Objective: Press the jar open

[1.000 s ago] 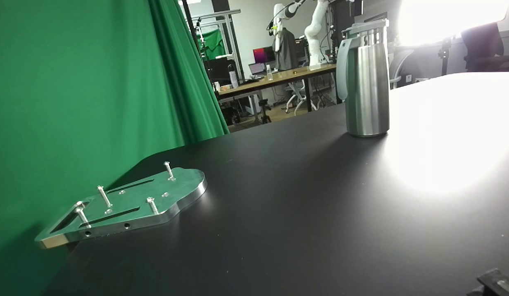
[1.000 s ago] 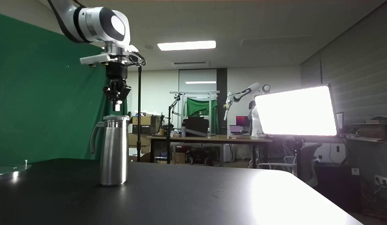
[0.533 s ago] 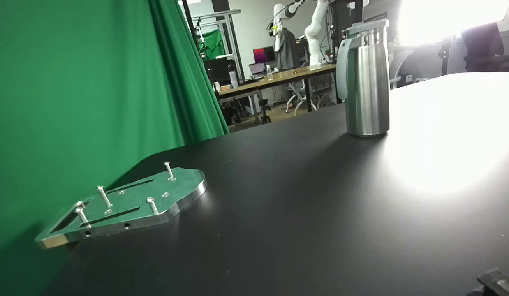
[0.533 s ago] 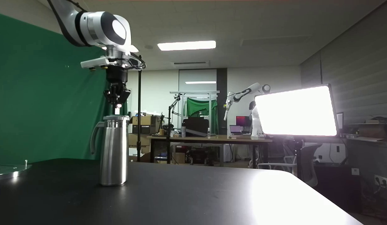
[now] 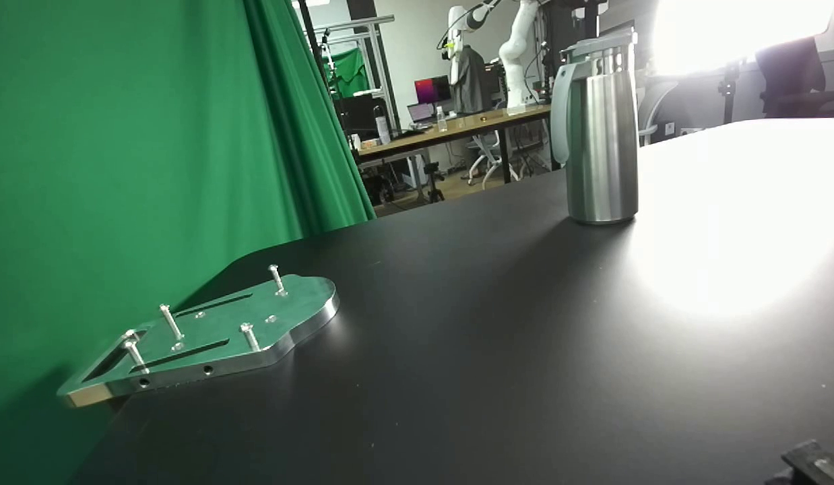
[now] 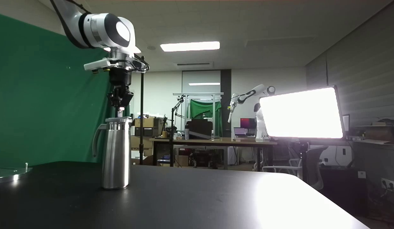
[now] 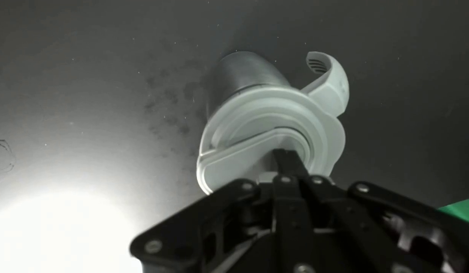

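The fingers [image 7: 285, 161] of the gripper [image 6: 120, 111] are clenched together, tips down at the lid [image 7: 234, 165] of the jar [image 6: 116, 159]; whether they touch it cannot be told. A second ago a clear gap showed there in an exterior view; now the arm [image 6: 96, 30] is lower and that gap is gone or nearly so. The arm enters from the upper left of that view and bends over, the gripper pointing straight down. In both exterior views the jar stands upright on the black table [image 6: 200, 197], in the same spot, well apart from the plate [image 5: 294, 304].
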Available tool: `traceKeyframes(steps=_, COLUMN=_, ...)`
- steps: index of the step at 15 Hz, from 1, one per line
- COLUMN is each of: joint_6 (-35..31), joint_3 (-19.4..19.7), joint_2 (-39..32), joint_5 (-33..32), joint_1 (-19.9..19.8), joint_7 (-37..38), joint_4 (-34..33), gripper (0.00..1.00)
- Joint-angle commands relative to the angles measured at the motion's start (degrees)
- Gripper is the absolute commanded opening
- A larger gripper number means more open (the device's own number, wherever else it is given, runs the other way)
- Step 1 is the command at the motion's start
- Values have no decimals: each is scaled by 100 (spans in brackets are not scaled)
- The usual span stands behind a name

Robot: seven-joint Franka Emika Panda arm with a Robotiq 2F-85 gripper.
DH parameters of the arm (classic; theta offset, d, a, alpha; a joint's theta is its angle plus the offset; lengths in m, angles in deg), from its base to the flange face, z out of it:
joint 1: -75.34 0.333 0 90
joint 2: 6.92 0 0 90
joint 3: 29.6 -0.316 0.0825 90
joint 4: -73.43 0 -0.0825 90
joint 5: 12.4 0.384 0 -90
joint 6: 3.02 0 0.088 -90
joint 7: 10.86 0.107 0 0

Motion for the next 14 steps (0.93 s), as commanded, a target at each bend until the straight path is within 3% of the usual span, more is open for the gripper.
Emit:
traceKeyframes(steps=1, joint_6=231, joint_3=32, joint_2=-233, joint_5=-299, joint_1=125, joint_7=418, joint_4=-168, gripper=0)
traceKeyframes(steps=9, joint_6=717, joint_3=25, joint_2=-463, joint_5=-1614, joint_1=524, joint_7=1382, joint_4=-267, gripper=0)
traceKeyframes(steps=14, joint_6=1018, joint_3=9, joint_2=-536, joint_5=-2087, joint_1=635, joint_7=1660, joint_4=-307, gripper=0)
